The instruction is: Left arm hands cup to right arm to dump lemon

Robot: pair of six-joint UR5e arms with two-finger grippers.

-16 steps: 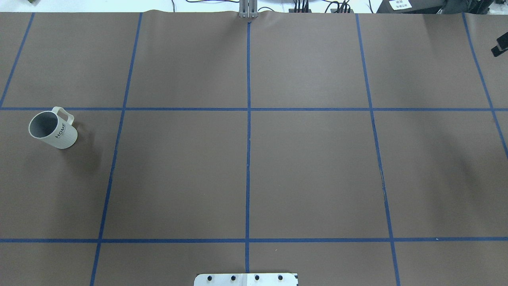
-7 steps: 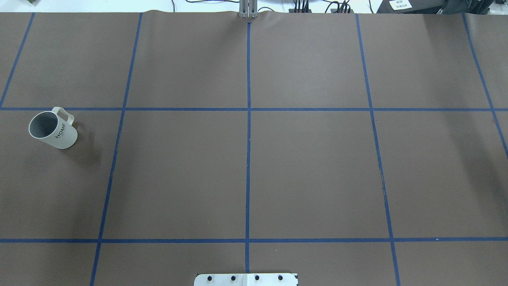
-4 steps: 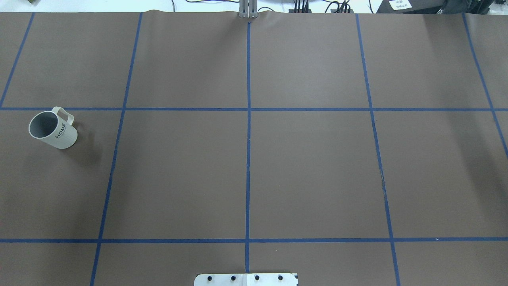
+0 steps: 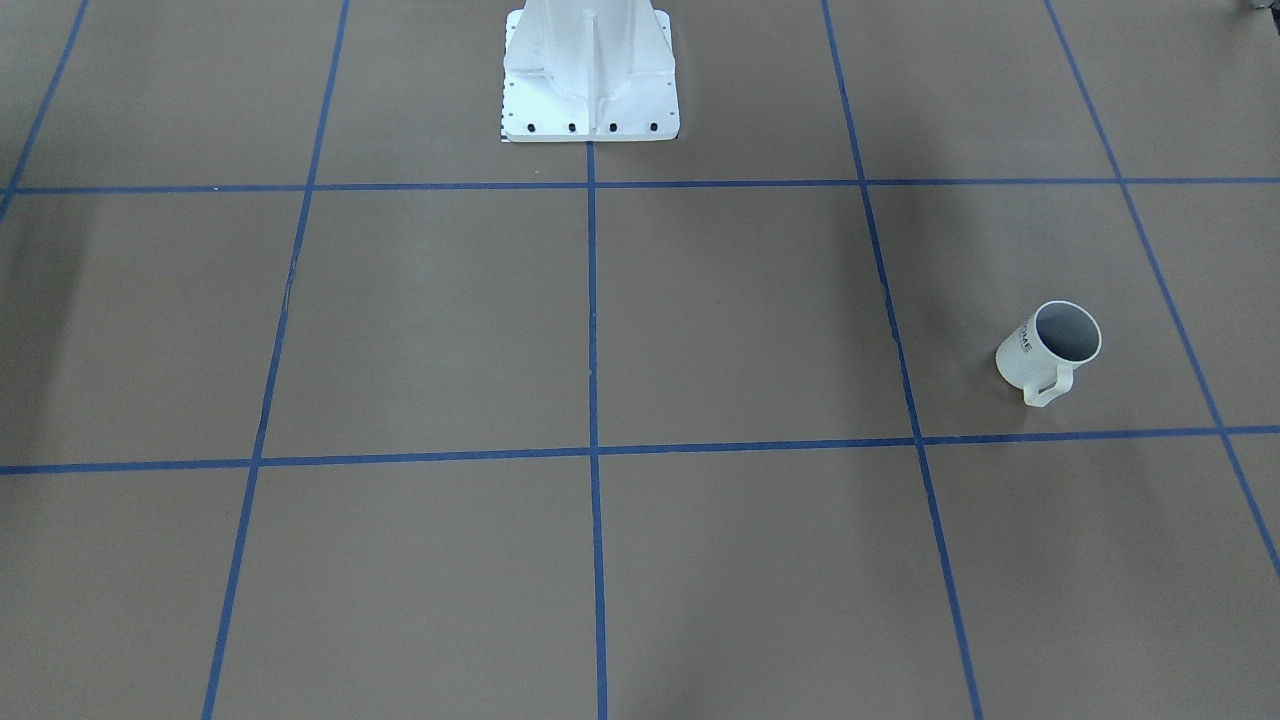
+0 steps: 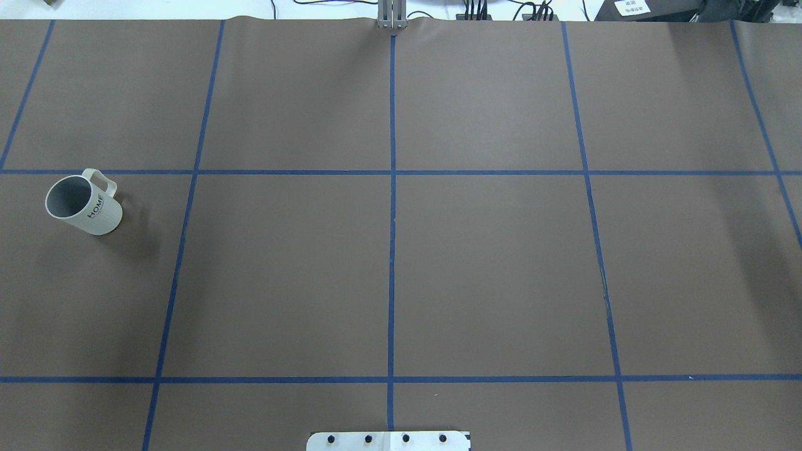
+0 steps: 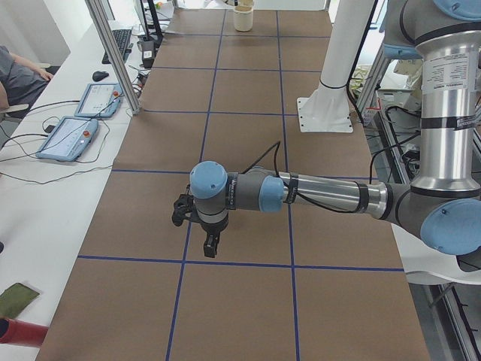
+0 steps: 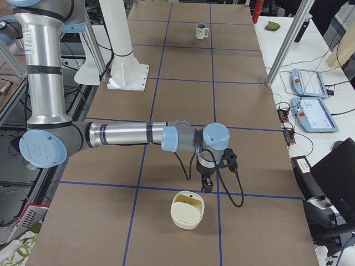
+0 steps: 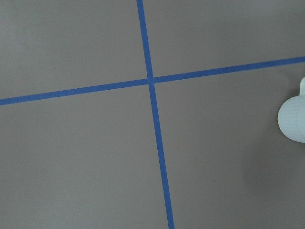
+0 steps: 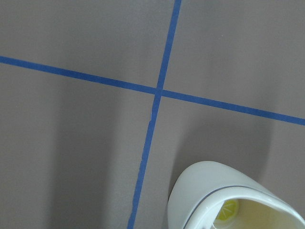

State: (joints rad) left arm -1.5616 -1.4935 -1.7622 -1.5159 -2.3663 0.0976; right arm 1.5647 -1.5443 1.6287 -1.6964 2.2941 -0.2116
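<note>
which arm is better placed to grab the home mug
Left: the mug stands on the robot's left side, at the left wrist view's edge; the right arm is at the opposite end.

One cup (image 5: 88,210), one lemon (image 9: 228,209), one cream bowl (image 7: 187,210), two arms: left arm (image 6: 331,195), right arm (image 7: 122,134)

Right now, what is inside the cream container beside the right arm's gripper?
A small yellow lemon lies inside the cream container, against its wall. The rest of the inside is hidden by the rim and the picture's edge.
</note>
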